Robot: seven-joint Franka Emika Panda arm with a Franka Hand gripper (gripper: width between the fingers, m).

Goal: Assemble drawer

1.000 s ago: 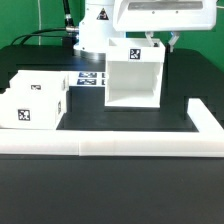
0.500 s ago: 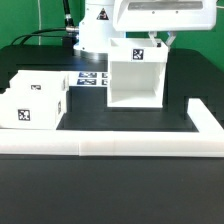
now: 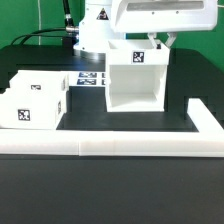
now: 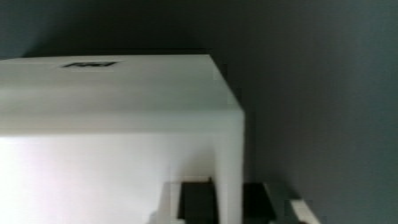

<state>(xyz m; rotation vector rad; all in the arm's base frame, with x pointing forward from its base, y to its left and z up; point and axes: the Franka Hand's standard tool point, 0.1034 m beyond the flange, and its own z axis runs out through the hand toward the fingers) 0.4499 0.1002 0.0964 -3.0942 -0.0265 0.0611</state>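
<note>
The drawer's large boxy shell point(image 3: 135, 78) stands on the dark table with its open side facing the front and a tag on its top. My gripper point(image 3: 161, 42) reaches down at the shell's back corner on the exterior view's right and is shut on the shell's side wall. In the wrist view the shell point(image 4: 125, 110) fills much of the frame, and my gripper point(image 4: 226, 203) has one dark finger on each side of the thin wall. Two smaller tagged white trays point(image 3: 45, 88) point(image 3: 24, 112) lie together at the exterior view's left, apart from the shell.
The marker board point(image 3: 90, 78) lies flat between the trays and the shell. A long low white border wall point(image 3: 110, 148) runs along the front and turns back at the exterior view's right point(image 3: 203, 118). The arm's base point(image 3: 95, 30) stands behind the shell.
The shell, held in my gripper, has shifted slightly toward the front. The trays have not moved.
</note>
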